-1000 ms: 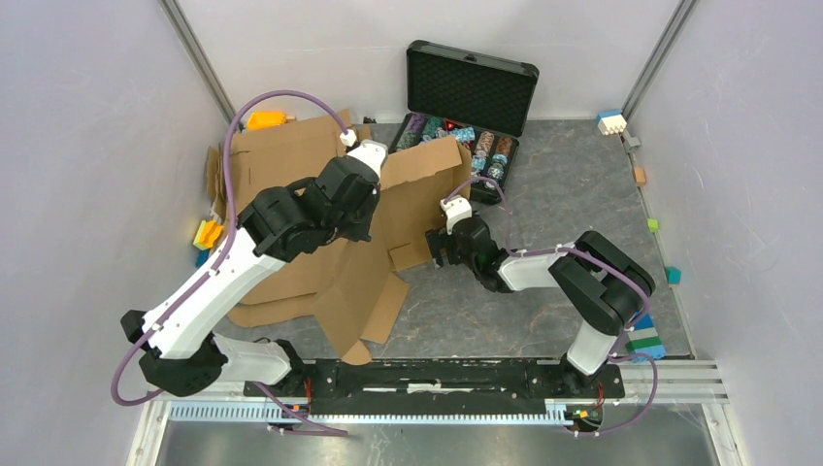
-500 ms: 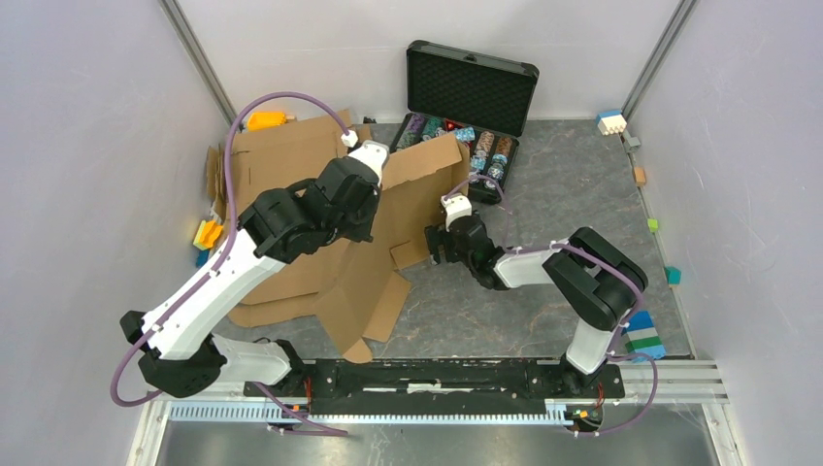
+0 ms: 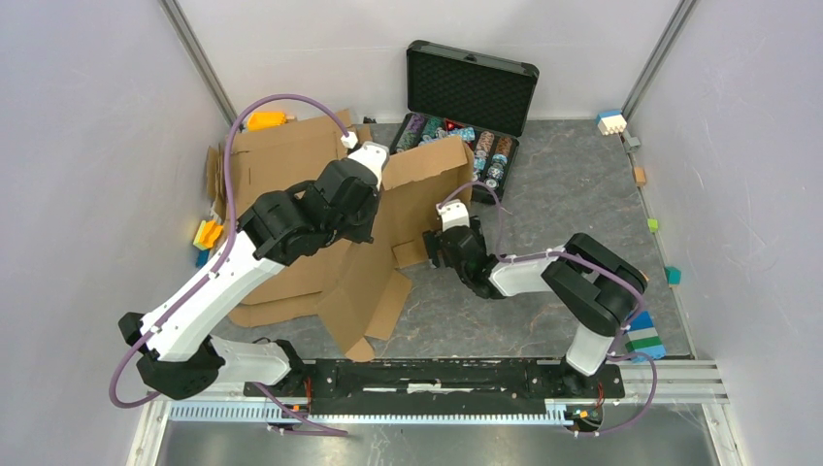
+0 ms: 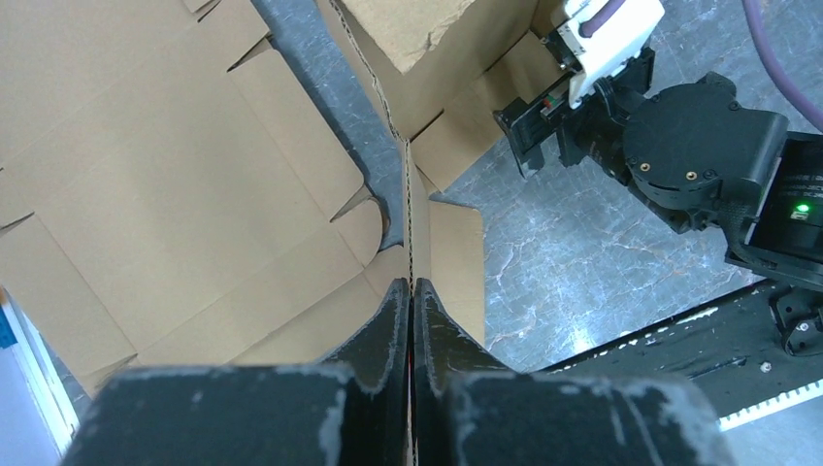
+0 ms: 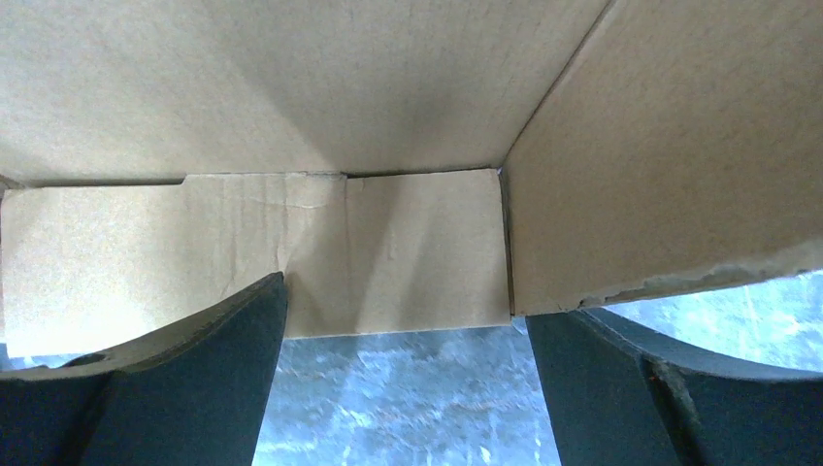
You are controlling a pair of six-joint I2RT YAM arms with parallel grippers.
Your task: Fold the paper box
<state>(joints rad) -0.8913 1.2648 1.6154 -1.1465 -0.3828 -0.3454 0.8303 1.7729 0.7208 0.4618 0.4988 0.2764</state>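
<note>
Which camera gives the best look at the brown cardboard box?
The top view: nearly the whole paper box shows, flaps splayed. The left wrist view shows some panels; the right wrist view only a close flap.

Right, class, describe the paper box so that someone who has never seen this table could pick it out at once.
Start at the grey table and find the open black case at its far edge. Left of the case sprawls the paper box, partly under the left arm. It alone is plain brown cardboard, with creased flaps splayed out.
</note>
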